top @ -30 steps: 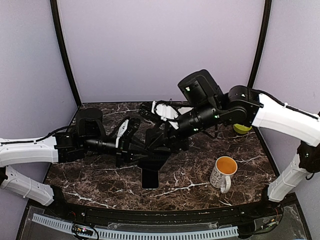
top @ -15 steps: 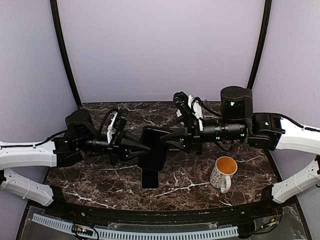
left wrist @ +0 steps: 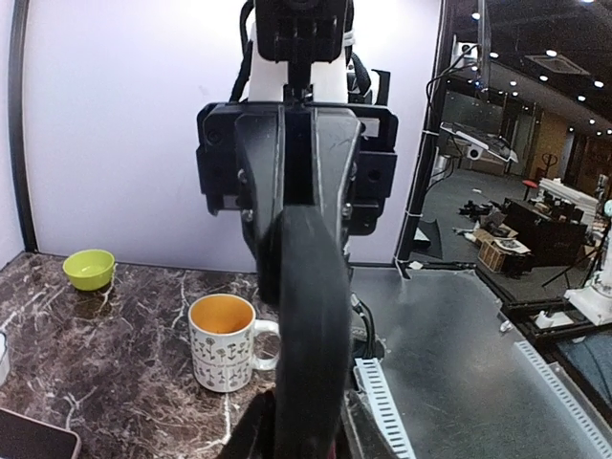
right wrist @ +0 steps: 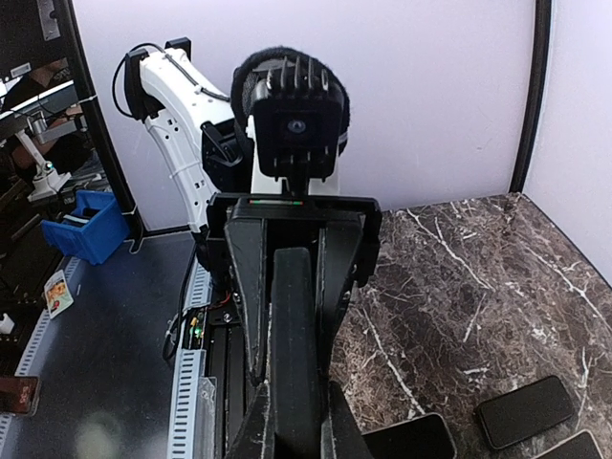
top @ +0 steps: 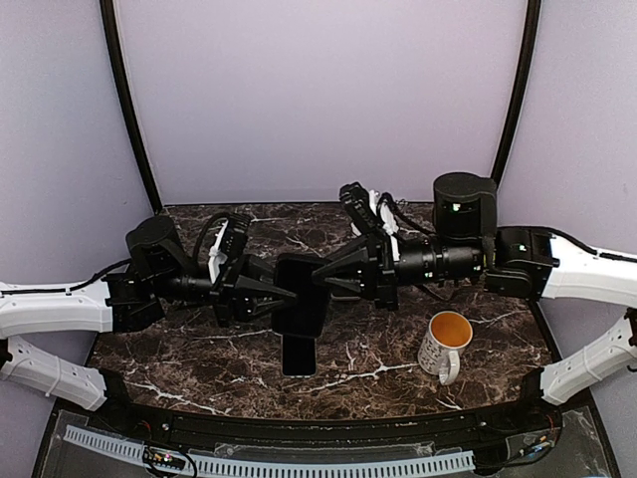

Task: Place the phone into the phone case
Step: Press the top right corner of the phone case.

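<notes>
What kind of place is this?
Probably a robot test cell in a workshop or lab: a marble-patterned table enclosed by plain lilac panels, with a hall of boxes and equipment beyond.

Left arm stretched inward, left gripper (top: 289,299) narrow | right arm stretched inward, right gripper (top: 320,282) clamped, nose-to-nose
</notes>
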### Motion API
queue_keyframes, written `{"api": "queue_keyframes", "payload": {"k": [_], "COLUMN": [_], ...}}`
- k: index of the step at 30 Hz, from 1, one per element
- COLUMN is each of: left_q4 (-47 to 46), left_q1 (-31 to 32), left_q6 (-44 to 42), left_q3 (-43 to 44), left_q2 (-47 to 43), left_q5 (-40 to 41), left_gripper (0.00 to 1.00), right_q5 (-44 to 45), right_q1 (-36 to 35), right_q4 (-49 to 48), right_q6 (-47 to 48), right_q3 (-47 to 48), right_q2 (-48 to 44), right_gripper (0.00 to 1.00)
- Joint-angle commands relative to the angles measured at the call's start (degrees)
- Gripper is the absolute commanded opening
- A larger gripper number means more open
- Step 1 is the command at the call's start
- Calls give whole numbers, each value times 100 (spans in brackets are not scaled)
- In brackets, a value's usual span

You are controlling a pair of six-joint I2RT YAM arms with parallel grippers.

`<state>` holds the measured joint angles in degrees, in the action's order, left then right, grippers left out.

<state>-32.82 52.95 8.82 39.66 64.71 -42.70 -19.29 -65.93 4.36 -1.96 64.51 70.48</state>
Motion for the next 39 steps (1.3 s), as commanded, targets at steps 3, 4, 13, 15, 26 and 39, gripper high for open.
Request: {"api": "queue_keyframes", "payload": {"k": [3, 4, 13, 15, 26, 39], "left_q4": [-314, -322, -2044, -2144, -1993, -1658], "left_q1": [23, 23, -377, -427, -436, -424], "left_q6": [132, 160, 1634, 1778, 1560, 1236], "left_q3": [86, 86, -319, -304, -334, -293], "left_q2": [-82, -90, -194, -119, -205, -233], "left_q5": [-140, -126, -78, -145, -61, -198], "left_gripper": [1, 0, 0, 0, 0, 0], "right_q5": [-127, -65, 200, 112, -1, 343], "right_q1": [29, 33, 28, 29, 37, 50], "right_q4": [-312, -285, -950, -1146, -1648, -1498], "right_q6": [136, 138, -513, -651, -890, -605], "right_q3": [289, 264, -582, -673, -582, -210], "right_q2": [70, 67, 28, 88, 498, 259], "right_gripper": [0, 0, 45, 45, 0, 47]}}
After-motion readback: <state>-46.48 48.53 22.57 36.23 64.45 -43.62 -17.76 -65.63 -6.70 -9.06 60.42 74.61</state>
